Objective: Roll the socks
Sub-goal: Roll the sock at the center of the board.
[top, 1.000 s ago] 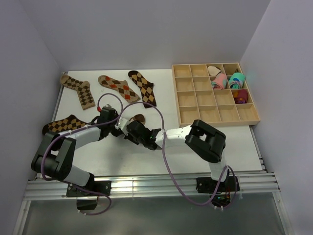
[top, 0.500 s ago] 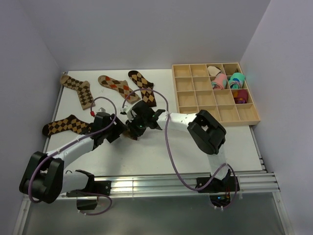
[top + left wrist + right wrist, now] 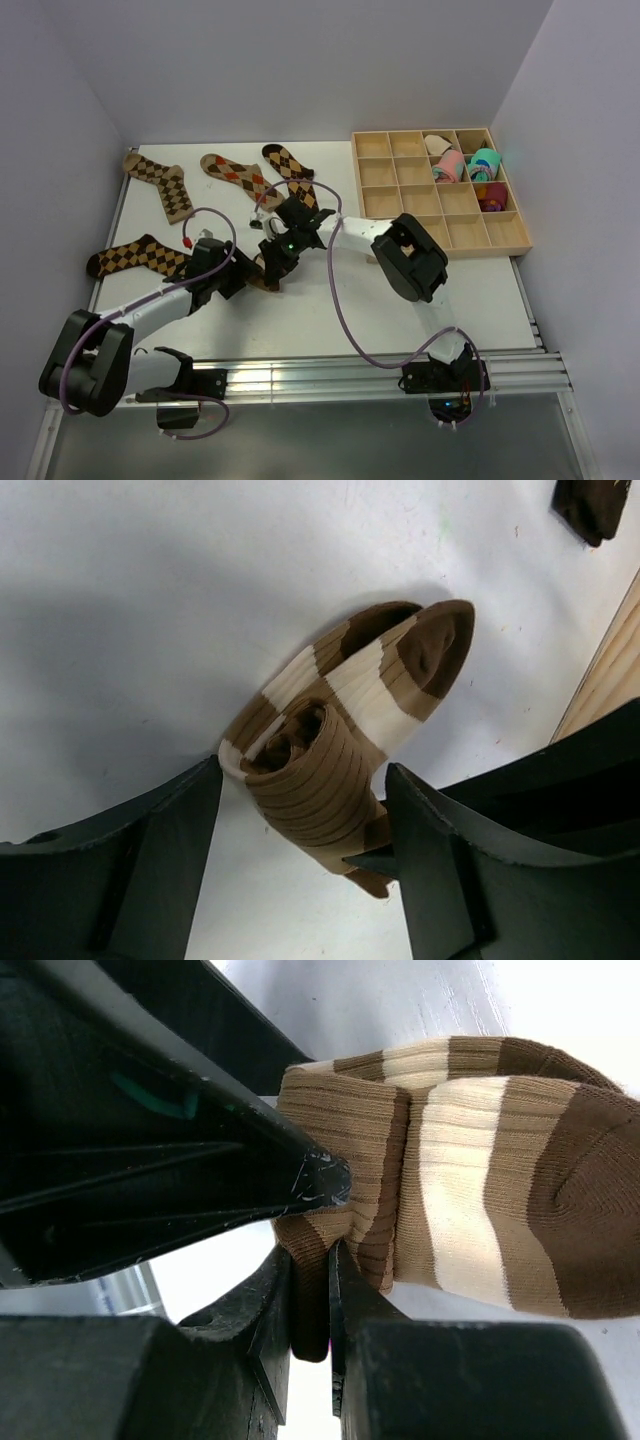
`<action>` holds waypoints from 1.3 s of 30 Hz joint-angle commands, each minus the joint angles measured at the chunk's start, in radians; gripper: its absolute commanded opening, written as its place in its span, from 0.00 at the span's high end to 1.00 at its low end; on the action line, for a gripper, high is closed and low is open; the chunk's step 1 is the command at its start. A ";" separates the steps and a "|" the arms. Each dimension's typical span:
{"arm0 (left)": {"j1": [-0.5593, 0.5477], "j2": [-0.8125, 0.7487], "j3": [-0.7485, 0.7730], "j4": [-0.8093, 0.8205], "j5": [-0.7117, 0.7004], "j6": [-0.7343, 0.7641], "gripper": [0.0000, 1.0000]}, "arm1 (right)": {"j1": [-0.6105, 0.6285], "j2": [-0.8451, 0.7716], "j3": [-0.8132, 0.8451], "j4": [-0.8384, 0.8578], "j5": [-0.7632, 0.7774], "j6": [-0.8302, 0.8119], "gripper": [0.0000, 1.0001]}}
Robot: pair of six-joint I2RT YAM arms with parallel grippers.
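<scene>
Just let go with left gripper (image 3: 303,780), now spread either side of half-rolled striped sock (image 3: 330,750), middle of table (image 3: 330,310). Pinched at roll's edge by right gripper (image 3: 328,1290) (stops unrolling, probably). Toe left to roll.

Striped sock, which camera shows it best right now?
The left wrist view: the striped sock lies almost whole in frame, with its rolled end and brown toe both clear. The right wrist view is a tight close-up, partly blocked by dark jaws. The top view shows only a small brown sliver, mostly hidden.
</scene>
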 commanded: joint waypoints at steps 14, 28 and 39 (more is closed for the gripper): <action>-0.008 0.138 0.015 0.053 -0.001 0.023 0.65 | -0.030 0.012 -0.028 -0.005 -0.003 0.115 0.88; -0.008 0.214 0.138 -0.093 0.033 0.114 0.76 | 0.168 -0.456 -0.433 0.438 0.672 0.030 0.40; -0.008 0.230 0.170 -0.120 0.061 0.129 0.76 | 0.294 -0.363 -0.399 0.495 0.841 -0.104 0.57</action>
